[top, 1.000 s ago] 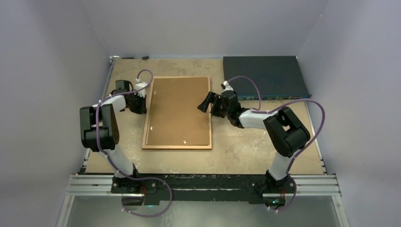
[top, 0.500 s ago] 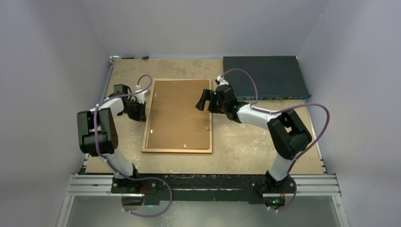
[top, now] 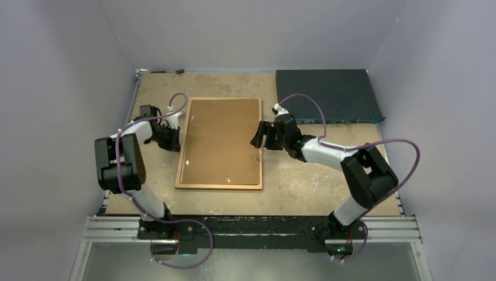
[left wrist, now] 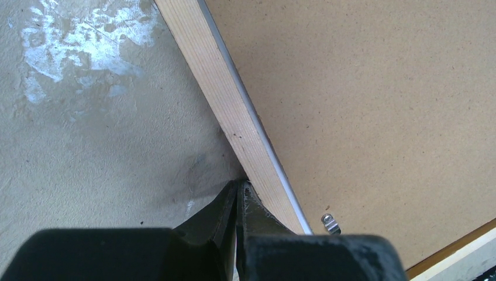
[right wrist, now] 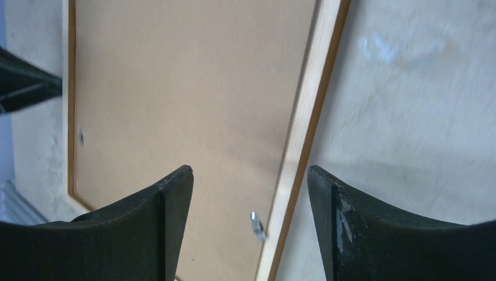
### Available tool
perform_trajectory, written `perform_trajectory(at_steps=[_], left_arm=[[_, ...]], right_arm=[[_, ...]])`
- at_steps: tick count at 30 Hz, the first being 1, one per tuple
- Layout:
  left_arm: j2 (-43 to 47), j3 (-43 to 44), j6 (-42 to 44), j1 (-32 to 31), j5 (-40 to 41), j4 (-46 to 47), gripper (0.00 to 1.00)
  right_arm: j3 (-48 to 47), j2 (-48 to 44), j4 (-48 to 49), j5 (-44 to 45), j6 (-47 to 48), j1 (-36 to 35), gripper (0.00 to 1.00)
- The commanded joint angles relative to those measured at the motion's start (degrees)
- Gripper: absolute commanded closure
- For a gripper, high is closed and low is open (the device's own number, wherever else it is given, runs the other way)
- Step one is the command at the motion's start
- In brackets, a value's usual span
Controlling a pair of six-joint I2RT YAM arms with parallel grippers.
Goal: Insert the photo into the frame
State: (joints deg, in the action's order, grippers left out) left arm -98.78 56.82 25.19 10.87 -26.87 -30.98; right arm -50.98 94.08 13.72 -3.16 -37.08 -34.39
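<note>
Shifted outward off the board since a second ago, the right pincer (right wrist: 248, 175) straddles the right rail of the frame (top: 219, 186), its black wedge fingers spread apart and gripping nothing. That thin pale-wood rectangle lies flat on the mottled counter (top: 304, 181), speckled brown fibreboard backing (top: 221, 140) upward; the left pincer (left wrist: 236, 196), fully closed and empty, touches its tips to the outer left rail
</note>
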Motion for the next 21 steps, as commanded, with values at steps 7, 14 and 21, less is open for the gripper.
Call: perform_trajectory(at_steps=[7,14,21], left_arm=[[-1.91,-1.94,1.86,0.47,1.43,-2.42,1.00],[-2.07,-2.21,1.82,0.46,1.38,-2.23,1.00],[-2.08,-1.78,1.73,0.46,1.13,-2.33,1.00]], right_arm=[[7.78,-9.89,-0.25,-6.50,-4.67,-1.89,0.38],[9.45,-7.76,1.83,-9.08,-6.41,-2.62,0.46],[10.00,-6.03,2.37,-10.02,-7.00,-3.03,0.46]])
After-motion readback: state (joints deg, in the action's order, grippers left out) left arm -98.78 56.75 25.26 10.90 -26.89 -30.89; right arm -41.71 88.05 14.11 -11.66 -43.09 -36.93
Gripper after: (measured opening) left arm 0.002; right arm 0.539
